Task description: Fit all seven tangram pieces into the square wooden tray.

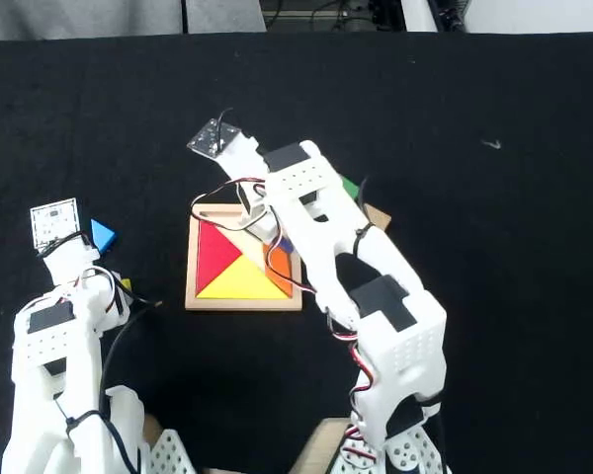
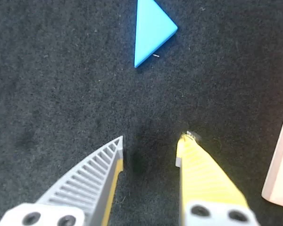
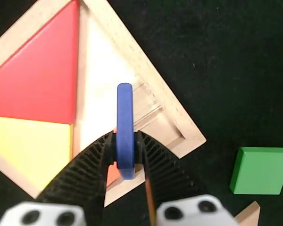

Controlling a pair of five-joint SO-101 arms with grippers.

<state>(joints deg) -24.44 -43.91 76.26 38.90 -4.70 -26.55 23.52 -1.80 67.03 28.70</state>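
Note:
The square wooden tray [image 1: 242, 303] holds a red triangle [image 1: 215, 252], a yellow triangle [image 1: 243, 281] and an orange piece [image 1: 280, 265]. My right gripper [image 3: 125, 141] is shut on a dark blue piece [image 3: 125, 117], held on edge above the tray's bare corner [image 3: 99, 80], beside the orange piece. My left gripper [image 2: 151, 141] is open over the black cloth, with nothing between its fingers. A light blue triangle [image 2: 151, 30] lies a short way ahead of it, left of the tray in the high view [image 1: 102, 235].
A green square [image 3: 259, 170] lies on the cloth just outside the tray's rim [image 3: 146, 68], with a tan wooden piece [image 3: 250, 214] next to it. In the high view the green square [image 1: 349, 186] and the tan piece [image 1: 378, 215] sit right of the right arm.

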